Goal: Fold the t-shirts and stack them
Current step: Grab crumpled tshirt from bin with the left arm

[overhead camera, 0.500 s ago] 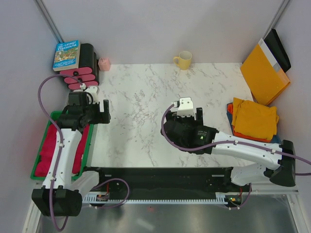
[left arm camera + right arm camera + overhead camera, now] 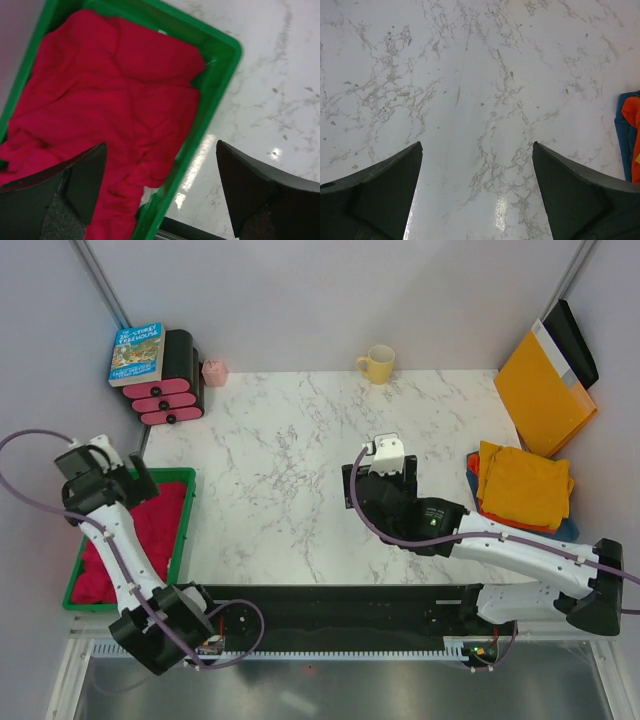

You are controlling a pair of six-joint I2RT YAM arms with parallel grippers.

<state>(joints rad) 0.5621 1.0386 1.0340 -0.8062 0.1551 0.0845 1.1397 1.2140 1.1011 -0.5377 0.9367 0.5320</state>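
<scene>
Surface: white marble-patterned table (image 2: 290,440) in a pale walled booth, with the arm bases along the lower edge of the top view.
Lower left: green tray (image 2: 187,530) sits just beside the table's left edge, its rim standing above the cloth.
Crimson t-shirt (image 2: 115,100): lies crumpled and unfolded in the tray, filling most of it.
Handling, judged: soft, light and limp. It will drape and trail when lifted and may catch on the tray rim. A raised wrinkle near the middle offers the surest pinch.
Left gripper (image 2: 160,175): hangs over the tray's table-side rim, fingers spread wide, holding nothing.
Centre: bare marble, giving broad room to spread a shirt.
Right gripper (image 2: 477,175): hovers over bare marble right of centre, fingers wide apart, empty.
Right edge: mustard-yellow t-shirt (image 2: 522,485) lies folded on top of an orange-red t-shirt (image 2: 635,115) and a blue t-shirt (image 2: 621,150).
Margins: drawer unit (image 2: 170,390) and book (image 2: 137,352) at upper left, yellow mug (image 2: 378,364) at top centre, envelope (image 2: 545,390) at upper right. All are well apart from the centre.
</scene>
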